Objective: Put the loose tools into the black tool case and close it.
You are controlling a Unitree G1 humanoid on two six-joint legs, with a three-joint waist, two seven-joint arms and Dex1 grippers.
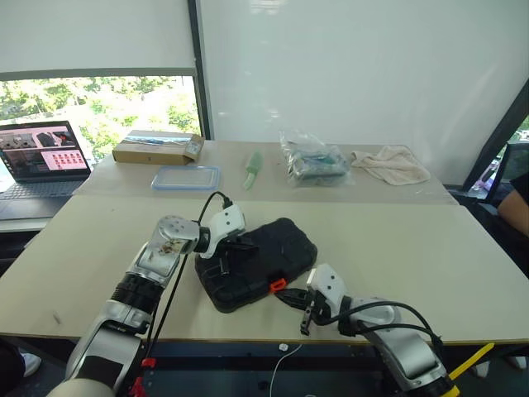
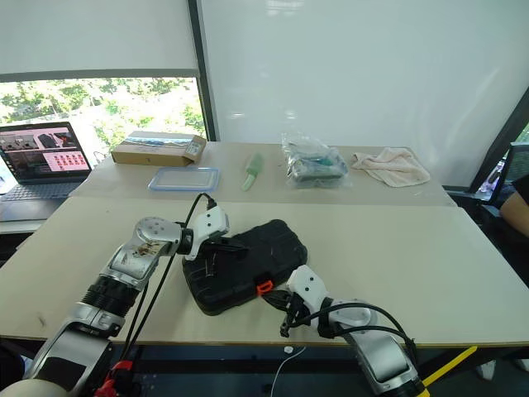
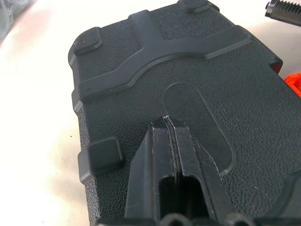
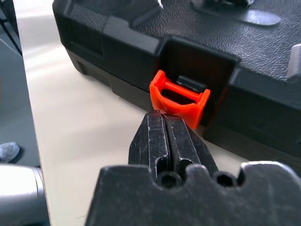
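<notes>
The black tool case [image 1: 269, 256] lies with its lid on top near the table's front edge. None of the loose tools are in view. My left gripper [image 1: 226, 261] is shut, and in the left wrist view its tips [image 3: 167, 118] rest on the lid's textured top [image 3: 211, 70]. My right gripper [image 1: 289, 298] is shut too, at the case's front side. In the right wrist view its tips [image 4: 162, 115] touch the lower edge of the orange latch [image 4: 181, 99], which sticks out from its recess in the case wall [image 4: 117, 42].
Along the far side of the table lie a clear blue-rimmed container [image 1: 186, 177], a cardboard box [image 1: 157, 147], a green object [image 1: 253, 169], a plastic bag [image 1: 312, 161] and a cloth [image 1: 390, 163]. A laptop [image 1: 41, 157] stands far left. A person's arm [image 1: 517, 207] shows at the right edge.
</notes>
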